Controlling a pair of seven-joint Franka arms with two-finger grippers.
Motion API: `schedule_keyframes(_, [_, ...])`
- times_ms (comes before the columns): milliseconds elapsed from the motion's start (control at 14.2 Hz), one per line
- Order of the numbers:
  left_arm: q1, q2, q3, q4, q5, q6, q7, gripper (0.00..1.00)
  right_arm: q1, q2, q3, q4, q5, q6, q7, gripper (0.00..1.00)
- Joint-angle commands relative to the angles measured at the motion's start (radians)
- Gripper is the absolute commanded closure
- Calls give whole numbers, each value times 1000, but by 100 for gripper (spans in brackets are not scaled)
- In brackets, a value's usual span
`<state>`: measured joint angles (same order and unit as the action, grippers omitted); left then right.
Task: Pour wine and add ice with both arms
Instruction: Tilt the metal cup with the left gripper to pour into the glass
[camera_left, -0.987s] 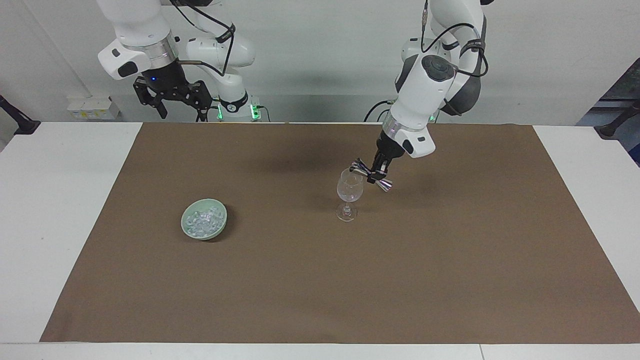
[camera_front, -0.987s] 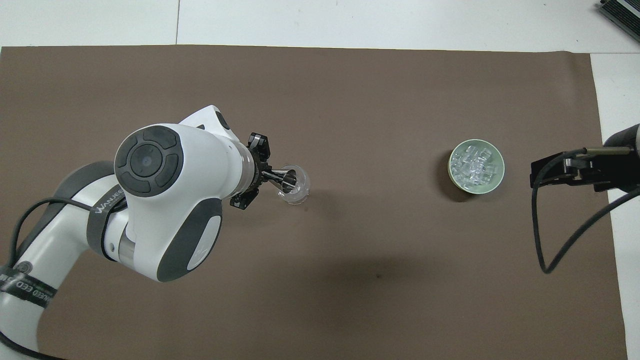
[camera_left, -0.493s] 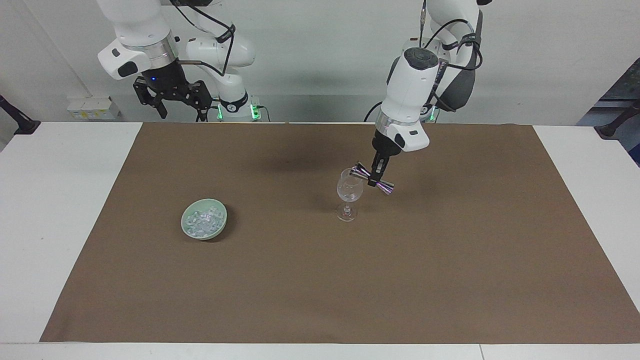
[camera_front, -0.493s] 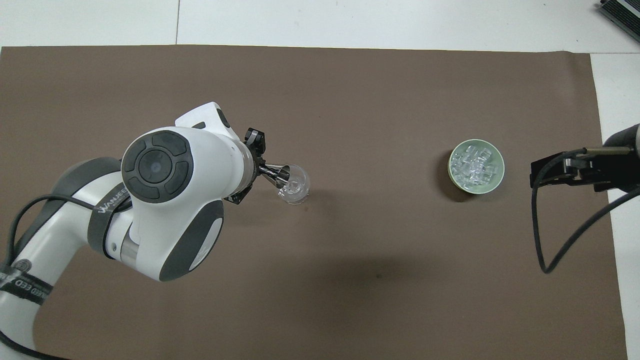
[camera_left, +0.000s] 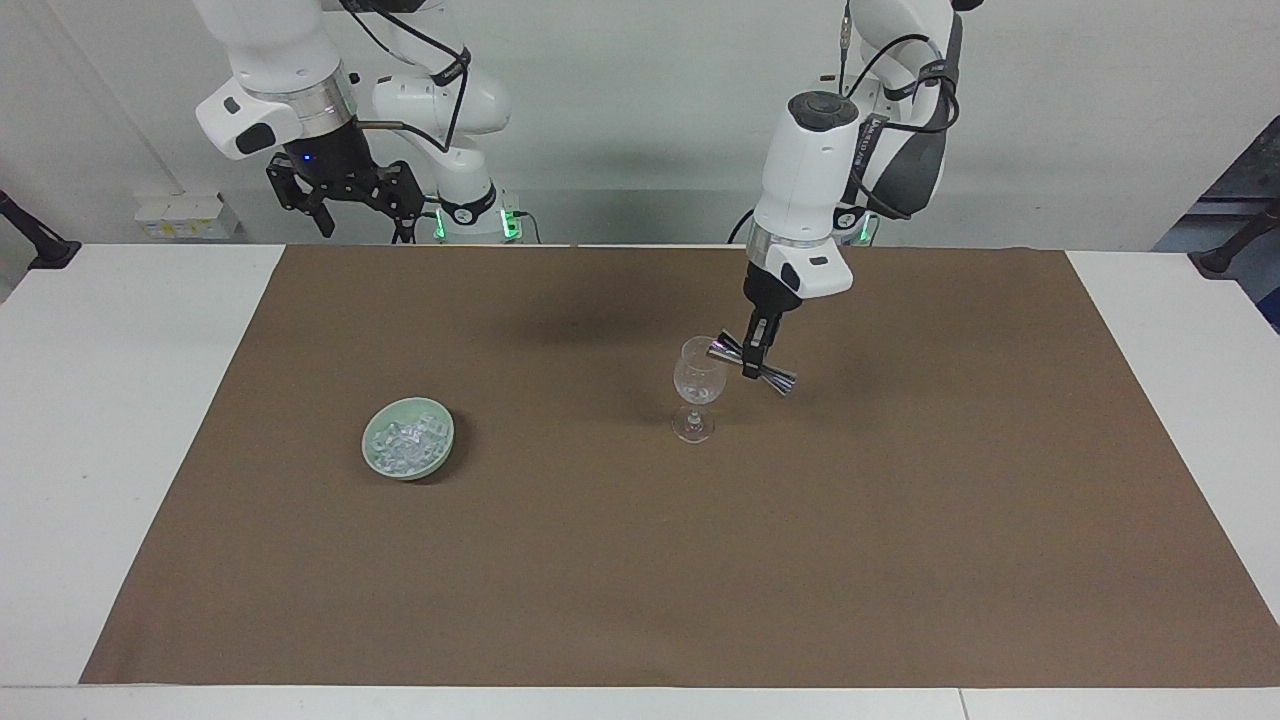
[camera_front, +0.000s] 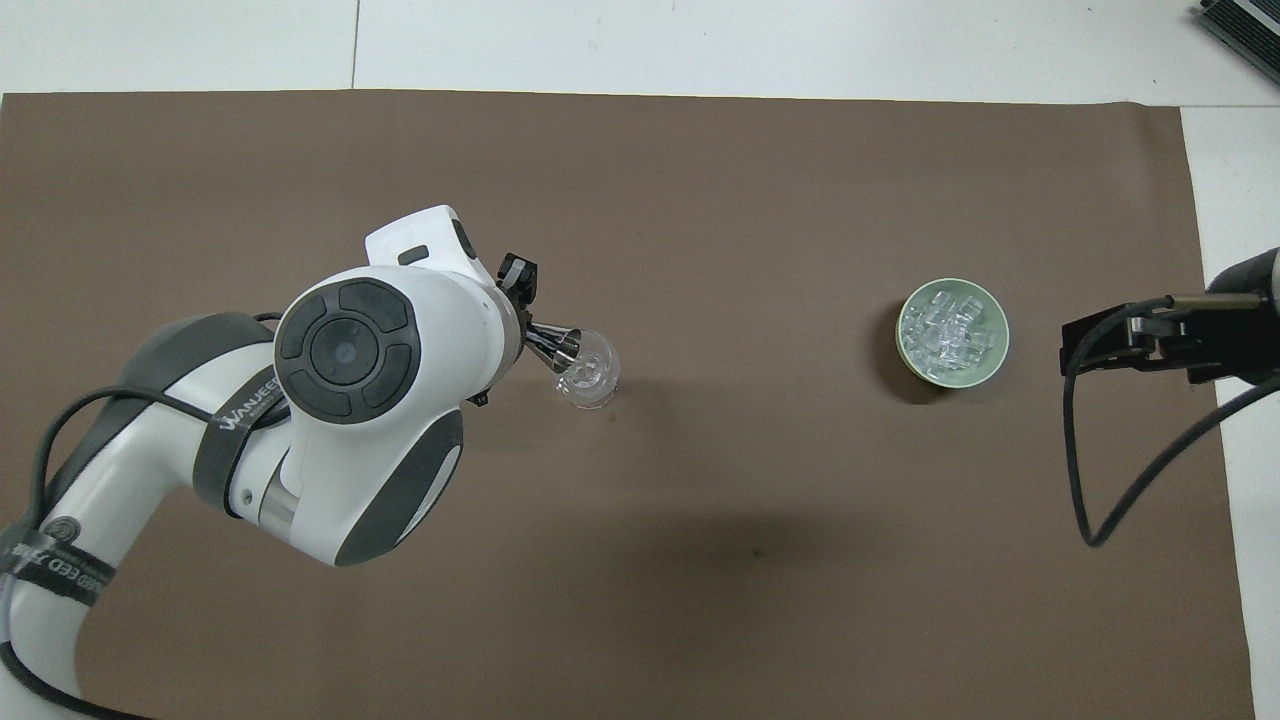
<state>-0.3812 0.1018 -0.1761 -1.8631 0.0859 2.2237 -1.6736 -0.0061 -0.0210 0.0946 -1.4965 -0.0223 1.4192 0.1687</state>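
Observation:
A clear wine glass (camera_left: 697, 390) (camera_front: 588, 370) stands upright on the brown mat. My left gripper (camera_left: 757, 355) is shut on the waist of a shiny metal jigger (camera_left: 752, 362) (camera_front: 553, 346). The jigger lies tipped on its side, one mouth at the glass's rim, beside the glass toward the left arm's end. The ice (camera_left: 406, 442) (camera_front: 950, 328), many small clear chunks, fills a pale green bowl (camera_left: 437, 452) (camera_front: 994, 358) toward the right arm's end of the mat. My right gripper (camera_left: 345, 195) (camera_front: 1130, 340) hangs high over the mat's edge nearest the robots, apart from the bowl, and waits.
The brown mat (camera_left: 640, 560) covers most of the white table (camera_left: 120, 400). A black cable (camera_front: 1120, 480) loops down from the right arm's wrist.
My left arm's wrist has swung more upright and moved slightly toward the glass. The jigger has tilted, its outer end dropping. The right arm, glass and bowl have not moved.

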Motion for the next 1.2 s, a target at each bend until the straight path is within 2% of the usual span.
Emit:
schedule_keyframes(0, [-21, 13, 13, 15, 43, 17, -23, 100, -17, -10, 7, -14, 7, 20, -17, 0])
schedule_keyframes(1128, [-38, 15, 13, 47, 149, 20, -3, 100, -15, -11, 7, -14, 7, 20, -17, 0])
